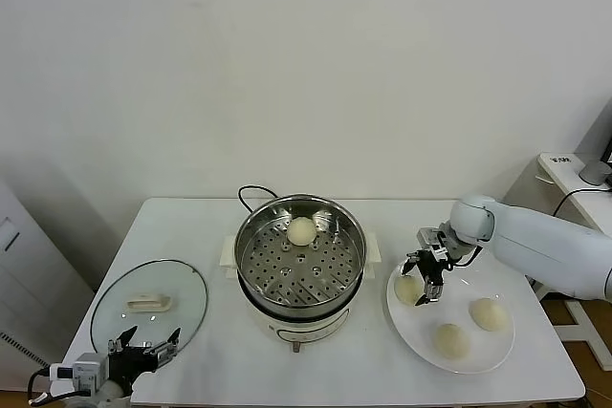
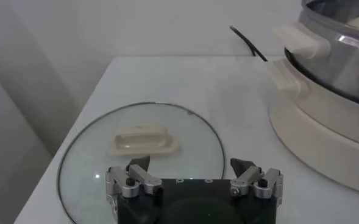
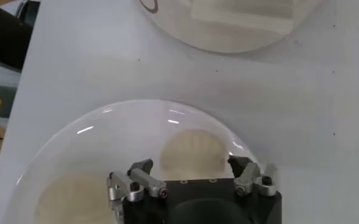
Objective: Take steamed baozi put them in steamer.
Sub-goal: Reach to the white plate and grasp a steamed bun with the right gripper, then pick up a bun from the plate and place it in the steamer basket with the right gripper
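The right gripper is reaching down over the white plate, its fingers straddling a steamed baozi at the plate's steamer-side edge, jaws apart (no firm grip visible). Two more baozi are lying on the plate; one is sitting in the steamer. The left gripper is idling wide open by the glass lid.

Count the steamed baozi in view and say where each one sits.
4. One baozi lies on the steamer tray; three sit on the white plate: one under the right pincer, two nearer the front.
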`<state>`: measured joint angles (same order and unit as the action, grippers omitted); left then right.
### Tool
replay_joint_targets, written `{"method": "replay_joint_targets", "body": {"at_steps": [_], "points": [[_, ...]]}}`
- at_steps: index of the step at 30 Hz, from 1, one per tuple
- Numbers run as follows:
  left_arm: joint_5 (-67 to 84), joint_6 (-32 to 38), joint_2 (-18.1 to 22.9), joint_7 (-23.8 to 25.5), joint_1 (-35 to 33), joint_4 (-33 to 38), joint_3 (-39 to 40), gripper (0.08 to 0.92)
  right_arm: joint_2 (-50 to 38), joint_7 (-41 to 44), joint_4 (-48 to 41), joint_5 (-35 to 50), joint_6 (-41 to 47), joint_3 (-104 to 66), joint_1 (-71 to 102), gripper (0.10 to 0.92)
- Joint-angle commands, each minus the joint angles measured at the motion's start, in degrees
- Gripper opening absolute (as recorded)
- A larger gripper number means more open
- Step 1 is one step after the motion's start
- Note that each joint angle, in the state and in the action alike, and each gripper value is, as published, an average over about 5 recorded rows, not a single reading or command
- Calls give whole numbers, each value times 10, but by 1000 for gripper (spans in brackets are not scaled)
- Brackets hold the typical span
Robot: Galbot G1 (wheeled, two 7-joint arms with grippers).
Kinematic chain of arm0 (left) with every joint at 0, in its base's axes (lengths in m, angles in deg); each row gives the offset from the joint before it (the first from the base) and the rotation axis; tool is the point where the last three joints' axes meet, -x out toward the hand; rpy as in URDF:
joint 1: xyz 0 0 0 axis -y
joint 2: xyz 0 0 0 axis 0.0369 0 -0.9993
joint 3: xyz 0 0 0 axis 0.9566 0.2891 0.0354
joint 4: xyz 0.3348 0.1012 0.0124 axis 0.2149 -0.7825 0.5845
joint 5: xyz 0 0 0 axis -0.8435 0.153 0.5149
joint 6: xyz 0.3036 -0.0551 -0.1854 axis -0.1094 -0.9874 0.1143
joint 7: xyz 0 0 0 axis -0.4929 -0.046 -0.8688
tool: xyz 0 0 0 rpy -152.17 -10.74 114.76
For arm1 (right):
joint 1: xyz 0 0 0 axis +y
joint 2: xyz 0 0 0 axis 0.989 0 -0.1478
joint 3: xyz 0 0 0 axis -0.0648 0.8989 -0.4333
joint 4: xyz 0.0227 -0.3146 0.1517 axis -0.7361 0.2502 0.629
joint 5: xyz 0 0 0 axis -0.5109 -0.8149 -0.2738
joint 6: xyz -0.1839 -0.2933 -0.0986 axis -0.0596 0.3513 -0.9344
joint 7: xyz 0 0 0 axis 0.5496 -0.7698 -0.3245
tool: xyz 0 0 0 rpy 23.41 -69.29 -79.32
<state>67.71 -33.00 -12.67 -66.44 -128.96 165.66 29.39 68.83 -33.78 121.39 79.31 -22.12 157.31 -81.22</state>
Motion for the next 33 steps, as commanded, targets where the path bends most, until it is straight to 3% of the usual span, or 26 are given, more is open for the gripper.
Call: {"method": "replay_joint_targets", "body": {"at_steps": [1, 10, 23, 33], "points": [[-1, 0, 1, 0, -1, 1, 0, 823, 3, -12, -9, -15, 3, -24, 26, 624], [-1, 1, 2, 0, -4, 3, -1, 823, -16, -1, 8, -10, 4, -11, 3, 411], [-2, -2, -1, -3, -8, 8, -3, 823, -76, 65, 129, 142, 35, 133, -303, 399], [-3, -2, 0, -3, -9, 12, -1, 823, -51, 30, 225, 299, 120, 178, -438, 399]]}}
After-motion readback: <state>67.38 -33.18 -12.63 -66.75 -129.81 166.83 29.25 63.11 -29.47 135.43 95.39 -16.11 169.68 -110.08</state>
